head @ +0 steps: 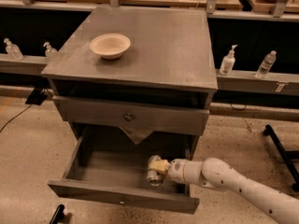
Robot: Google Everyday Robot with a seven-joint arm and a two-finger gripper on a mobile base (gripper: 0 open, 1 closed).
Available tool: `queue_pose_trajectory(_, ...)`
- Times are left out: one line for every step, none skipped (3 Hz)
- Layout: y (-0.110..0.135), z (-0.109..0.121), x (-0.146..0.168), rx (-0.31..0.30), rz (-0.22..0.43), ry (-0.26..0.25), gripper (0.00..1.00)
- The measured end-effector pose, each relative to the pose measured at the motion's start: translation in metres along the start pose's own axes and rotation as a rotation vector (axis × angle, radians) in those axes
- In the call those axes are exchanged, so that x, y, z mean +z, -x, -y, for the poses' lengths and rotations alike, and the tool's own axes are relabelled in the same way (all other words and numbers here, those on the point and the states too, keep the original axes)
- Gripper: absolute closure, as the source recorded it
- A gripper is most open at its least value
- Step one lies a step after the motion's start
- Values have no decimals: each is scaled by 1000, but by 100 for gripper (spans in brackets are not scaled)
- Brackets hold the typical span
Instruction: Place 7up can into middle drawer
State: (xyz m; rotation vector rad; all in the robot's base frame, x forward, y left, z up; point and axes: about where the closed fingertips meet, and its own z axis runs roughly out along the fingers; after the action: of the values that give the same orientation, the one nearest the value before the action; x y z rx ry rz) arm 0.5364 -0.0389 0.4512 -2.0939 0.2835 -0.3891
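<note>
The middle drawer (105, 169) is pulled open under the grey cabinet; its long front panel (121, 197) with a tiny knob faces me. My gripper (158, 168) reaches in from the right over the drawer's right half. It is opening around the 7up can (153, 173), a small silvery can low inside the drawer, at or just above the floor. I cannot tell whether the can touches the floor. My white arm (233, 183) crosses the drawer's right front corner.
A beige bowl (110, 45) sits on the cabinet top (159, 45). The closed drawer front above has a brassy knob (127, 117). Pump bottles (228, 60) stand on ledges on both sides. A black frame leg (280, 148) lies on the floor at right.
</note>
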Motion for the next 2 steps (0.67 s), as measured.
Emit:
queue_pose_trajectory(1,1,1,-1,2,-1,60)
queue_pose_trajectory(2,1,2,-1,5,-3,37)
